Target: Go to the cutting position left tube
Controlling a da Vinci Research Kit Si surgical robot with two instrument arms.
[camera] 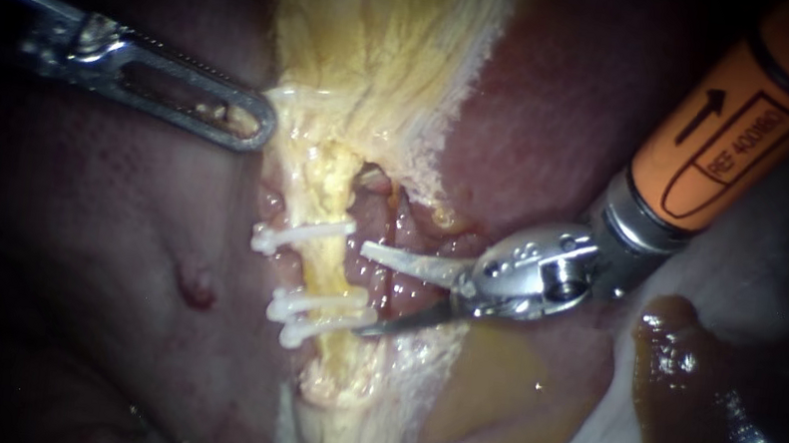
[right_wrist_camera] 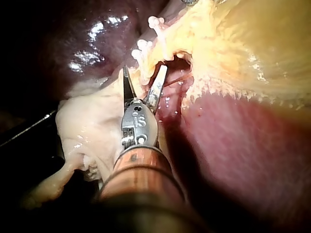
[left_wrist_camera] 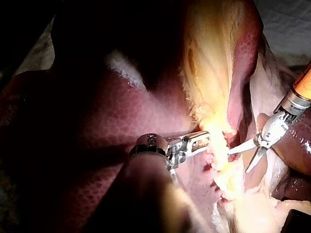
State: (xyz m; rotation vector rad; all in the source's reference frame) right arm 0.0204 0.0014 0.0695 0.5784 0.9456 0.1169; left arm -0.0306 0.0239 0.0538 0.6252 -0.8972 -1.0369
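Endoscope view: your right instrument point(camera: 368, 289) holds its bladed jaws spread at three o'clock of the left tube point(camera: 320, 268). It looks soft, slippery, easily torn; take it at the bare gap between the white clips point(camera: 307, 238).

The tissue point(camera: 374, 58) is pale yellow and fibrous, the liver point(camera: 91, 235) mottled dark red, the clips point(camera: 307, 237) white. The right instrument point(camera: 364, 289) has an orange, black-marked shaft and a silver tip; the left instrument point(camera: 261, 125) is silver.
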